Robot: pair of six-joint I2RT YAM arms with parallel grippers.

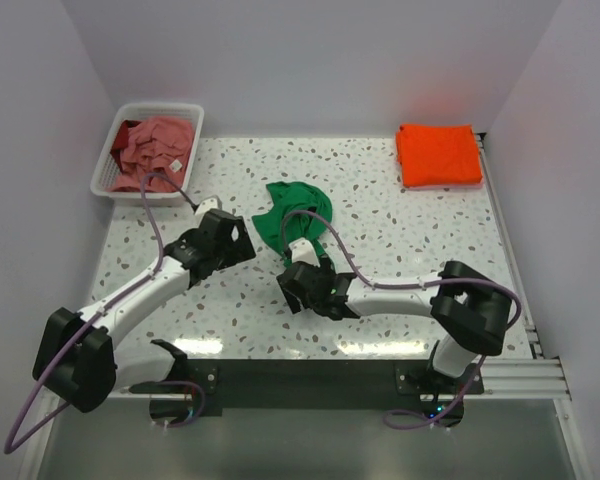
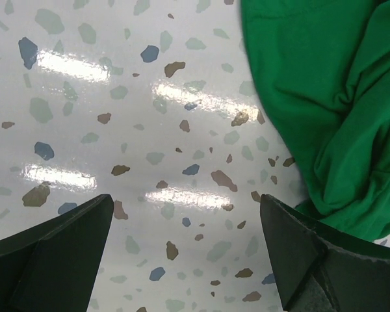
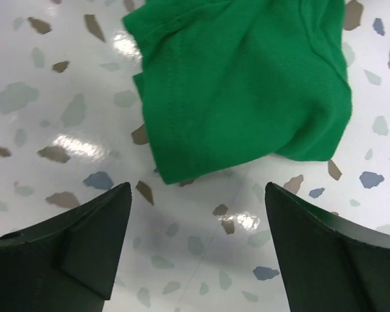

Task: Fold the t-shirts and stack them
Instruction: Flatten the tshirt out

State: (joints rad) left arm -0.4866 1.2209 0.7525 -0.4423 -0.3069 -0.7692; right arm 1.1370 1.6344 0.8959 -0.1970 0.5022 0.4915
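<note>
A bright green t-shirt (image 1: pixel 295 215) lies crumpled in a loose heap near the middle of the speckled tabletop (image 1: pixel 400 240), its fabric bunched into soft folds and a stitched hem (image 3: pixel 182 114) showing along one edge in the right wrist view. A bright orange t-shirt (image 1: pixel 438 154) sits folded into a neat rectangle at the far right corner of the tabletop. A dusty pink t-shirt (image 1: pixel 158 145) is piled unfolded inside a white slatted basket (image 1: pixel 160 105) at the far left corner, and the small white tag (image 1: pixel 177 165) on it is too small to read.

Two robot arms reach in from the near edge. The left gripper (image 1: pixel 242 240) hovers just beside the left edge of the green heap, its dark fingers (image 2: pixel 65 247) spread wide over bare tabletop with nothing between them; in its own view the green cloth fills the upper right. The right gripper (image 1: pixel 295 278) hangs at the heap's near edge, jaws likewise spread wide and holding nothing, with the cloth lying just beyond its fingertips (image 3: pixel 97 227). A purple cable (image 1: pixel 315 225) from the right arm loops over the green shirt, and another (image 1: pixel 155 215) arcs from the left arm toward the basket.
</note>
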